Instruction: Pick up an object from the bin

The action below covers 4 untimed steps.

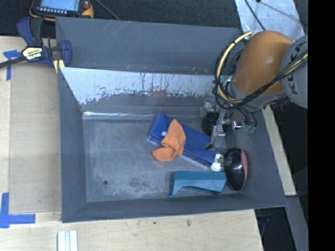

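The gripper (pixel 215 138) hangs low in the right part of the bin (pixel 73 140), pointing down. Whether it is released or clenched cannot be told, and nothing can be seen held in it.

Directly beneath it lies the right end of a flat dark-blue pack (pixel 192 144), which stretches away to the gripper's left and slightly towards the back wall. It looks close to touching the pack, though contact is not clear.

Just in front of the gripper, towards the bin's near wall, a small white cap-like piece (pixel 216 166) sits at the pack's lower corner. Beside that, a little to the right, is a black oval thing with a red stripe (pixel 236 169).

Further forward and to the left, a teal block (pixel 198 182) lies flat near the front wall, close to the white piece.

Farther left, a crumpled orange cloth (pixel 171 141) is draped over the left half of the blue pack.

Above the gripper, an orange cover (pixel 261 61) caps the wrist, with looped cables (pixel 226 75) alongside.
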Each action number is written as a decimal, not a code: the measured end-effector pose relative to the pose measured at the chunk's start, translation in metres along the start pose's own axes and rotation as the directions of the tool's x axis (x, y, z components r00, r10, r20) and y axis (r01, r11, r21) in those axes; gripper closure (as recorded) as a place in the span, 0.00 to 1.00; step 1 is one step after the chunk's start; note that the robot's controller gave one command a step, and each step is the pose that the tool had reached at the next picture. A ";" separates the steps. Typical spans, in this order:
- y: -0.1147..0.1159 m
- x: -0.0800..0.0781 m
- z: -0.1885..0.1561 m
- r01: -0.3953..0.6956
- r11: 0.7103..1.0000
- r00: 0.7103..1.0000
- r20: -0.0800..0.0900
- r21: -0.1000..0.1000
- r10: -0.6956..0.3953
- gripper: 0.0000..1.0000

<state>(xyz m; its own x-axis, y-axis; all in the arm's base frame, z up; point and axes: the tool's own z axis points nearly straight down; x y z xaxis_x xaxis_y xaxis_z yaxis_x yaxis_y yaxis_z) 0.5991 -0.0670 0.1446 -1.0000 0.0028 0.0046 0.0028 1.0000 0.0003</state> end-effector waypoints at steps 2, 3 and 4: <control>0.039 0.001 0.042 0.323 0.946 0.946 0.011 0.005 -0.323 0.00; 0.077 -0.020 0.025 0.404 0.915 0.915 0.006 0.002 -0.404 0.00; 0.085 -0.023 0.025 0.486 0.874 0.874 0.008 0.004 -0.486 0.00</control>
<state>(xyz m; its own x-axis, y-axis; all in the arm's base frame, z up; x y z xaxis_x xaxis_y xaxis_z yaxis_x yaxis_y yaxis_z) 0.6220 0.0176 0.1191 -0.8751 -0.4840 -0.0039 -0.4840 0.8751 -0.0016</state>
